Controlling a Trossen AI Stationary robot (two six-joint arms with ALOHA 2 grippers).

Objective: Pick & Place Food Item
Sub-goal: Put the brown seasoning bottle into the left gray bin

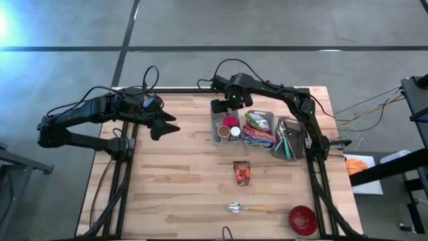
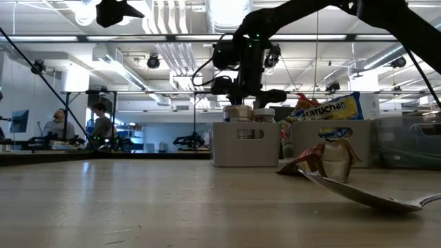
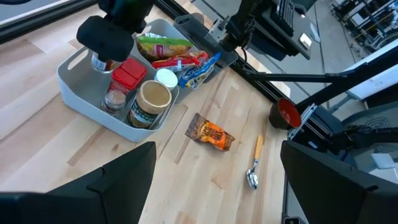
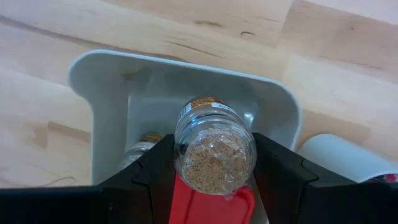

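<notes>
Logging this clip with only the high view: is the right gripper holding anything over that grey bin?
Observer: Yes. The right wrist view shows the right gripper shut on a clear jar of brownish granules, over the grey bin's end compartment.
Operator: And the left gripper?
Observer: Its own wrist view shows the left gripper open and empty, looking towards the bin from a distance.

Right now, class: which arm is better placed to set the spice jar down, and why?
The right. Its gripper is shut on the spice jar, held above the grey bin. The left gripper hangs open and empty over bare table, well away from the bin.
</notes>
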